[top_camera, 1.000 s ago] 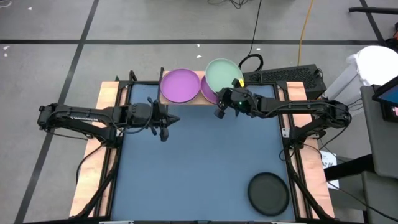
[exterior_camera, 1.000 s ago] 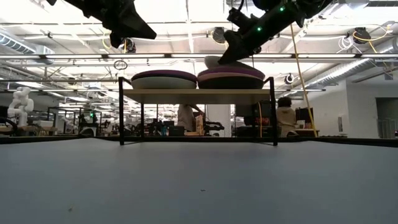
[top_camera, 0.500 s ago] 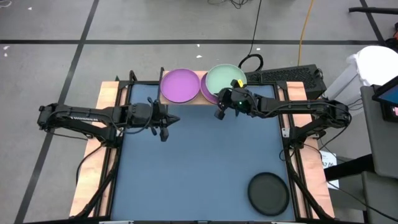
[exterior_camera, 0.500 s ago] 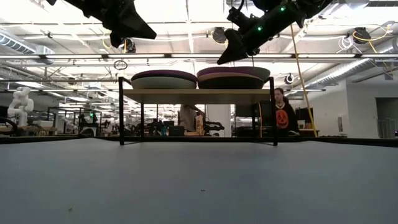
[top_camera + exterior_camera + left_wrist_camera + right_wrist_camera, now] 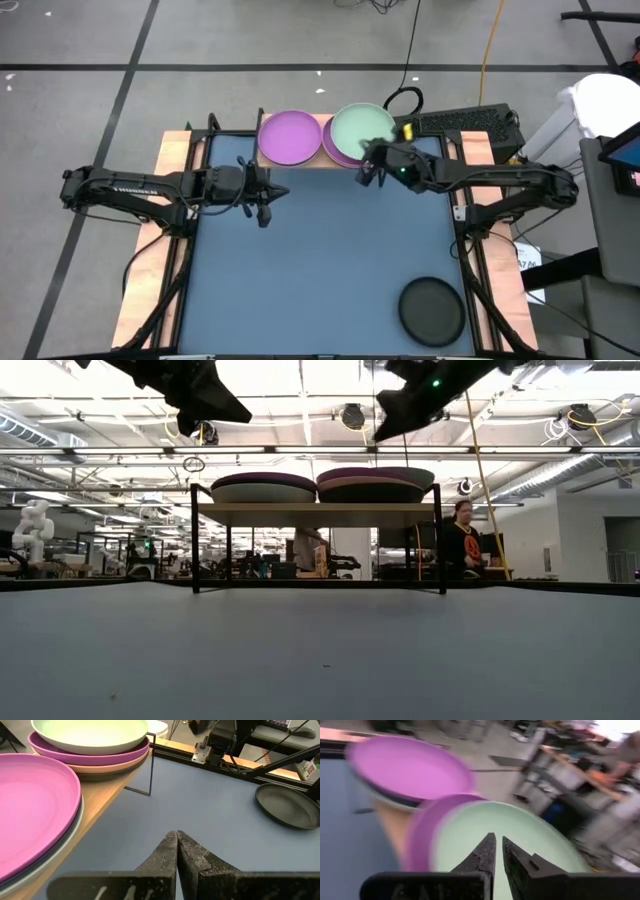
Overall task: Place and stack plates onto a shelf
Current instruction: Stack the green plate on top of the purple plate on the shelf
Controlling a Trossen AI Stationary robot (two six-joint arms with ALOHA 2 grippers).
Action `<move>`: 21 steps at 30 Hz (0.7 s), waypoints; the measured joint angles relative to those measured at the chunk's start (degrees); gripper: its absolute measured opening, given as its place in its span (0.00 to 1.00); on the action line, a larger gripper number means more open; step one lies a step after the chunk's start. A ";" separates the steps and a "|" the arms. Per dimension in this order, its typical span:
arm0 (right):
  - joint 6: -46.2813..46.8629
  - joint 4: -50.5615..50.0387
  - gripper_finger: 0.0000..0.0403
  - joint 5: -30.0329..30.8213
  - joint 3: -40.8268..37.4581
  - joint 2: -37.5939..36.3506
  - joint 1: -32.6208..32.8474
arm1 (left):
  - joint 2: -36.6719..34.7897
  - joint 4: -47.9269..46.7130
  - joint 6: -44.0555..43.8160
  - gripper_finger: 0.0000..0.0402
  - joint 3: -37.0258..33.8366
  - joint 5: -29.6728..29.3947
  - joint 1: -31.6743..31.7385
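the mint green plate (image 5: 361, 128) lies on top of a purple plate (image 5: 334, 147) on the right half of the wooden shelf (image 5: 300, 161). the right gripper (image 5: 371, 174) hangs just before it, nearly closed and holding nothing. next it should probably lift straight away without touching the smooth, shallow rim, then go to the matte dark plate (image 5: 432, 309) near the table corner. the left gripper (image 5: 263, 212) waits closed and empty.

large blue-grey tabletop with wooden side edges (image 5: 320, 260) | black coiled cable (image 5: 404, 101) on grey floor behind table | yellow cord (image 5: 486, 50) across floor | person in dark top (image 5: 462, 545) beyond table, possibly standing | white humanoid figure (image 5: 32, 525) far left
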 joint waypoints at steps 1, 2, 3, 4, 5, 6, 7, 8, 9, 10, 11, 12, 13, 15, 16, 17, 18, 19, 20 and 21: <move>-0.23 -1.08 0.04 2.37 0.00 -1.05 0.08 | 0.00 0.00 0.02 0.01 0.00 0.00 0.00; -0.66 -2.07 0.04 4.10 0.00 -1.99 -0.08 | 0.02 0.00 0.00 0.01 0.00 0.00 0.00; -1.22 -3.23 0.04 5.30 0.02 -2.85 -0.53 | 0.11 0.02 0.02 0.01 0.02 0.00 0.00; -1.38 -4.89 0.04 6.35 0.02 -3.58 -1.10 | 0.16 0.02 0.02 0.01 0.02 0.00 0.00; -1.33 -6.11 0.03 7.01 -0.03 -4.13 -1.83 | 0.19 -0.02 0.09 0.01 0.02 0.00 0.00; -1.15 -6.75 0.02 7.58 -0.26 -4.57 -2.67 | 0.20 -0.01 0.19 0.01 0.02 0.00 0.00; -0.96 -7.52 0.01 7.69 -0.78 -4.99 -3.69 | 0.18 0.00 0.20 0.01 0.02 0.00 0.00; -0.74 -8.11 0.01 7.74 -1.47 -5.36 -4.67 | 0.17 0.01 0.15 0.01 0.02 0.00 0.00; -0.30 -8.32 0.01 7.77 -2.19 -5.75 -5.66 | 0.17 0.02 0.07 0.01 0.02 0.00 0.00; 0.19 -8.38 0.01 7.75 -2.85 -6.02 -6.60 | 0.17 0.02 0.02 0.01 0.02 0.00 0.00; 0.46 -8.34 0.00 7.79 -3.38 -6.29 -7.44 | 0.17 0.02 -0.09 0.01 0.02 0.00 0.00; 0.58 -8.46 0.00 7.79 -3.83 -6.76 -8.24 | 0.17 0.04 -0.23 0.01 0.02 0.00 0.00; 0.59 -8.81 0.00 7.89 -4.33 -7.12 -9.06 | 0.17 0.04 -0.29 0.01 0.04 0.00 0.00; 0.63 -8.76 0.00 7.97 -5.19 -7.89 -10.47 | 0.17 0.04 -0.39 0.01 0.04 0.00 0.00; 0.63 -8.87 0.00 7.95 -5.62 -8.35 -11.12 | 0.17 0.04 -0.38 0.01 0.03 0.00 0.00; 0.61 -8.88 0.00 7.96 -5.99 -8.87 -11.66 | 0.17 0.04 -0.36 0.01 0.04 -0.01 0.00; 0.63 -8.75 0.00 7.96 -6.32 -9.32 -12.13 | 0.17 0.04 -0.32 0.01 0.02 -0.02 0.00; 0.70 -8.71 0.00 7.91 -6.72 -9.82 -12.65 | 0.17 0.04 -0.31 0.01 0.03 0.00 0.00; 0.91 -8.75 0.00 7.60 -7.26 -10.27 -13.10 | 0.17 0.04 -0.31 0.01 0.03 -0.01 0.00; 1.24 -8.77 0.00 7.25 -7.75 -10.64 -13.58 | 0.17 0.04 -0.28 0.01 0.04 0.00 0.00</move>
